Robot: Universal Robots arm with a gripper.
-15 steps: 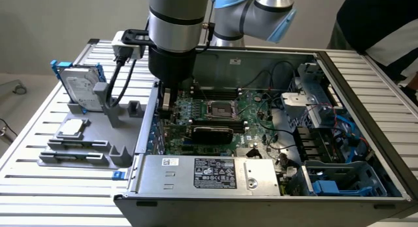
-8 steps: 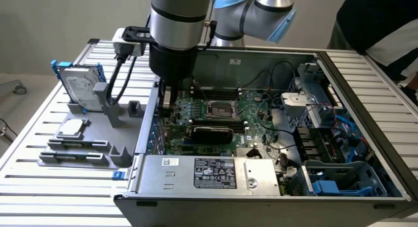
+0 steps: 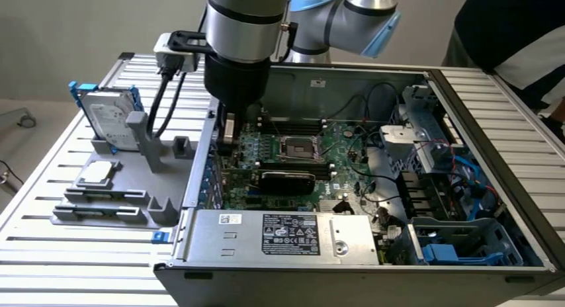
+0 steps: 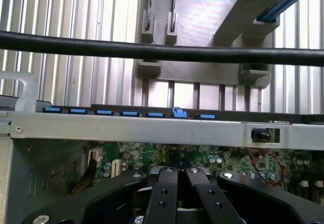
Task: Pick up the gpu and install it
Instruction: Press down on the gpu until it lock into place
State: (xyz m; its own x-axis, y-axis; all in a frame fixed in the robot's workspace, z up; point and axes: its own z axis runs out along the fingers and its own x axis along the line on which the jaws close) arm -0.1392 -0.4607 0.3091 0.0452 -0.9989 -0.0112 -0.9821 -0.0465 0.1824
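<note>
The gpu, with its black glossy cover, stands on edge on the green motherboard inside the open computer case. It sits level near the power supply. My gripper reaches down into the case by the wall on the exterior view's left, just beyond the gpu's end there. Whether it touches the card I cannot tell. In the wrist view the black fingers press together at the gripper's tip with nothing between them, over the motherboard.
A grey holder outside the case carries a silver hard drive in a blue frame and thin memory sticks. The power supply fills about half of the case's near side. A person stands at the far right. A black cable crosses the wrist view.
</note>
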